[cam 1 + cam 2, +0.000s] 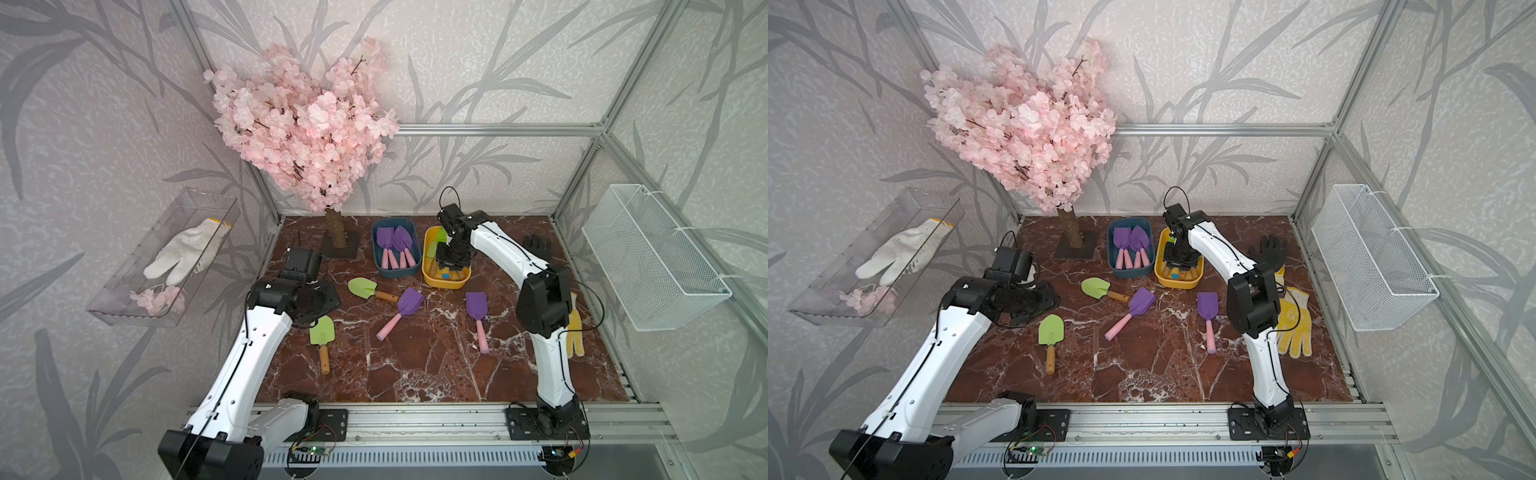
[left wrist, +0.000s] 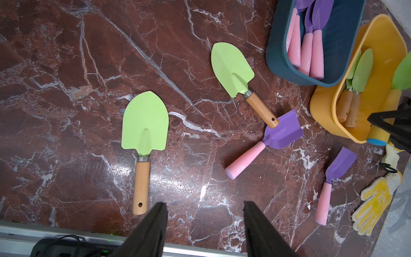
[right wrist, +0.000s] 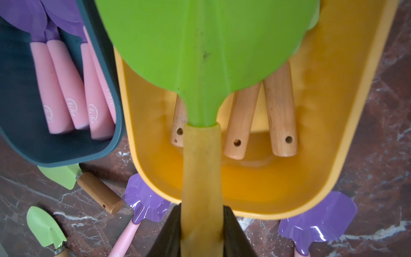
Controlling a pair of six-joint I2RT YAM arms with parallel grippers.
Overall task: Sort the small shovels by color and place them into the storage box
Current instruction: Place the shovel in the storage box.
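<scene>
Red marble bench is strewn with green shovels and purple shovels by the spread, empty left hand, while farther back a yellow-handled shovel is pinched by the right hand over the yellow box.

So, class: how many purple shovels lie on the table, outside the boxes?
2: one purple shovel mid-table, beside a green shovel; another purple shovel nearer the right arm.
</scene>
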